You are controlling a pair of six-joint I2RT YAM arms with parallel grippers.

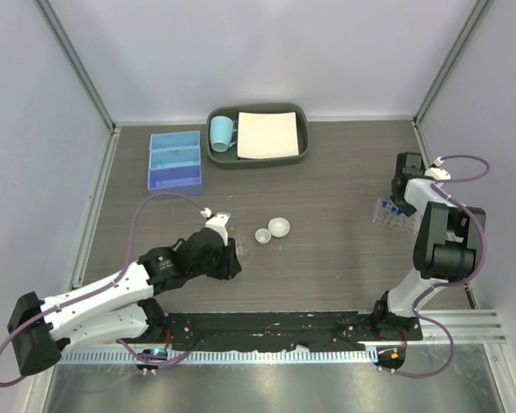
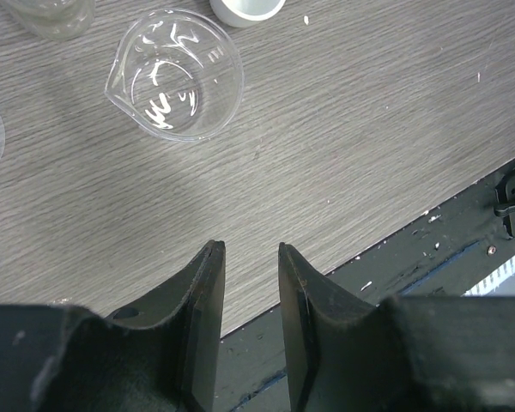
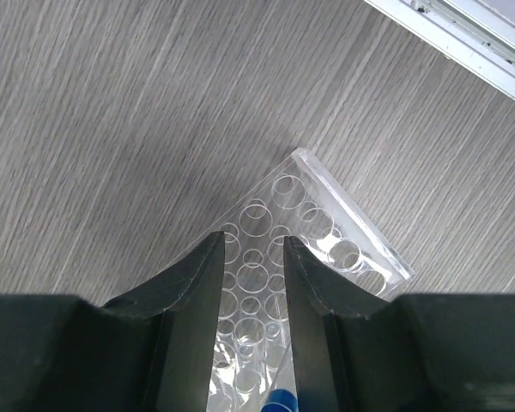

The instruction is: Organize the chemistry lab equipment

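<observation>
Dark left fingers [image 2: 202, 300] fill the bottom of the left wrist view, parted by a narrow gap with nothing between them, hanging over the bare counter [image 2: 369, 129] near its front edge. Just beyond them a small clear beaker [image 2: 176, 73] with a pouring lip stands upright on the counter, apart from the fingers. From above, two white round dishes, one [image 1: 279, 226] larger and one [image 1: 262, 235] smaller, sit side by side just right of that arm's tip. On the right side, the right fingers [image 3: 197, 292] straddle one end of the clear tube rack [image 3: 335, 227], which lies on the counter; a blue cap [image 3: 281, 399] shows between them, but I cannot tell whether they grip anything. At the back left lies the blue three-compartment box [image 1: 175, 159], and beside it a dark grey tray [image 1: 303, 120] holds a light-blue mug [image 1: 221, 132] and a white sheet [image 1: 268, 135].
</observation>
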